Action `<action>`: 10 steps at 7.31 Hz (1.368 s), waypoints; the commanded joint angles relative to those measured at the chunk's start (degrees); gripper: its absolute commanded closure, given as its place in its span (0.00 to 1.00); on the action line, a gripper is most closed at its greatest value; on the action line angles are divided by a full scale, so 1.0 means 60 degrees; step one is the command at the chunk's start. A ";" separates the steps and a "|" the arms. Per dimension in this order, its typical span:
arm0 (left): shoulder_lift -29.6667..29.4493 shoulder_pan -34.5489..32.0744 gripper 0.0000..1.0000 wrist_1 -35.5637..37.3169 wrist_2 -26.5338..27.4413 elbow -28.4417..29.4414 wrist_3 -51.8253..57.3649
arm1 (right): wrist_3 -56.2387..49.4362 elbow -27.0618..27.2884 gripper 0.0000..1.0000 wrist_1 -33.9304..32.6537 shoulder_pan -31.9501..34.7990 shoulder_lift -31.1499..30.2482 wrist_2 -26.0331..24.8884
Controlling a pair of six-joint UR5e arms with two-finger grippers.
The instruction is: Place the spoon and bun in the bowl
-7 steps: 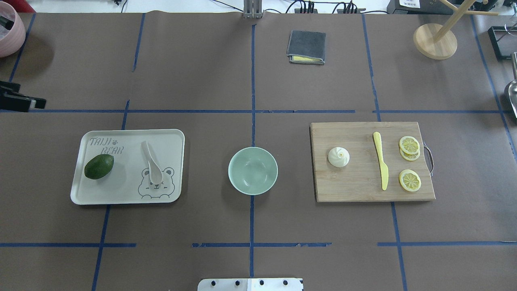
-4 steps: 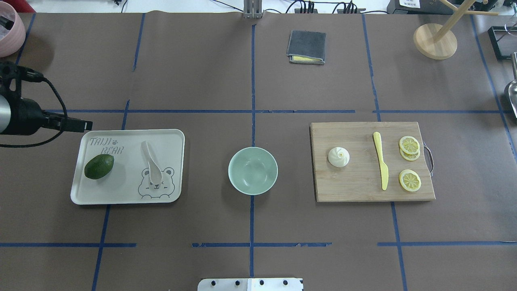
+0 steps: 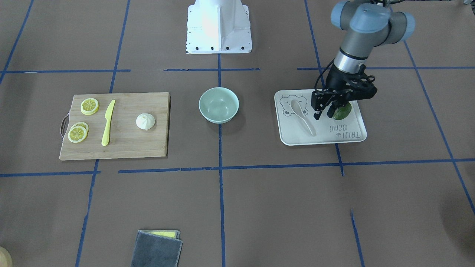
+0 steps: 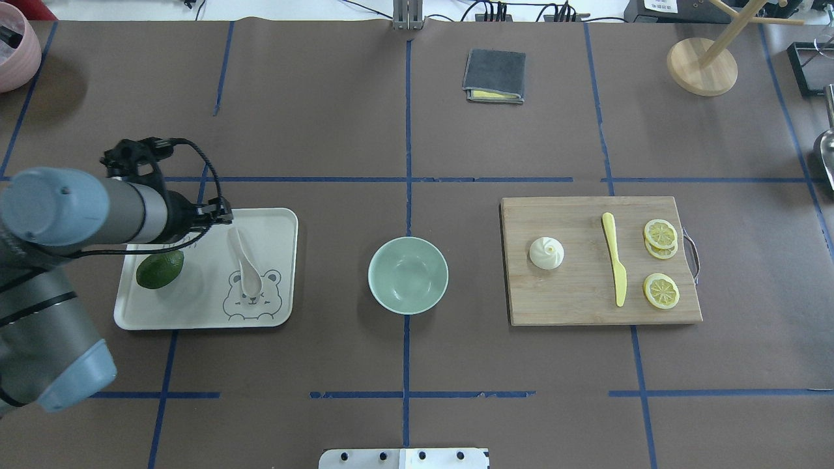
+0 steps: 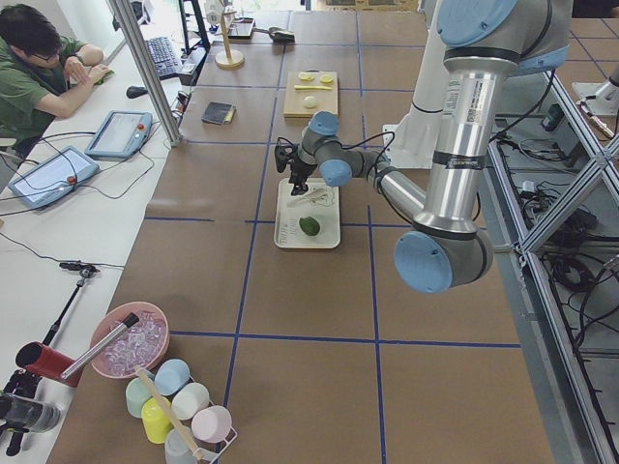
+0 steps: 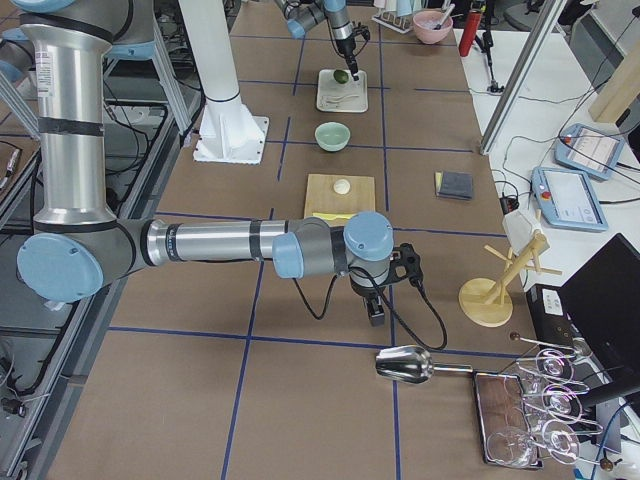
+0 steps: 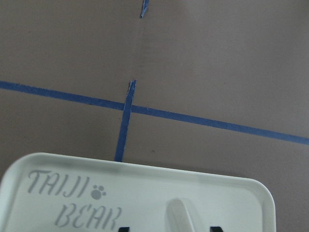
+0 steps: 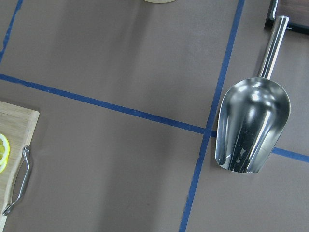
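Progress nil: bowl (image 4: 408, 277) empty, spoon and bun both outside it.
Overhead view: the bowl sits mid-frame and holds nothing. The spoon (image 4: 244, 264) lies on the bear-print tray (image 4: 202, 306) left of centre, beside an avocado (image 4: 160, 268). The bun (image 4: 546, 253) sits on the cutting board (image 4: 573, 299) right of centre, with a yellow knife (image 4: 614, 260) and lemon slices (image 4: 661, 290). Both transfers remain. The left gripper (image 3: 322, 114) hangs above the spoon's handle, fingers spread, carrying nothing. The right gripper (image 6: 378, 308) shows only in the right side view, so its opening cannot be told.
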 commanded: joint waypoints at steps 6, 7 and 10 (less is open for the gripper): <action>-0.0681 0.0681 0.43 0.0777 0.0374 0.1081 -0.0468 | 0.0000 -0.0015 0.00 0.0000 0.0003 0.0014 0.0000; -0.0666 0.0681 0.43 0.0777 0.0374 0.1082 -0.0468 | 0.0000 -0.0015 0.00 0.0000 -0.0012 0.0000 0.0000; -0.0666 0.0813 0.58 0.0777 0.0403 0.1111 -0.0497 | 0.0000 0.0000 0.00 0.0000 0.0003 0.0015 0.0000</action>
